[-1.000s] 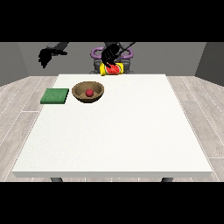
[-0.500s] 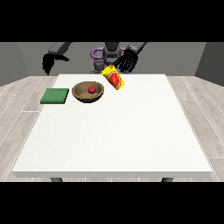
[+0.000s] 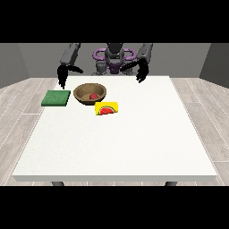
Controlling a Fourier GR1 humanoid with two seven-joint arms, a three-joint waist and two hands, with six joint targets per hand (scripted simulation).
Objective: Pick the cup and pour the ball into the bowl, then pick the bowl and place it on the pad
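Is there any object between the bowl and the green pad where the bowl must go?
Nothing visible. The bowl, with the red ball inside, stands right of the green pad with only bare table between. The yellow cup lies on the bowl's other side.

A single camera is standing across the large white rectangular table (image 3: 116,147), facing the grey-armed humanoid robot (image 3: 114,56) at the view's top. It is looking down, seemingly from some way off, taking in the whole tabletop and surrounding pale plank floor (image 3: 208,120).
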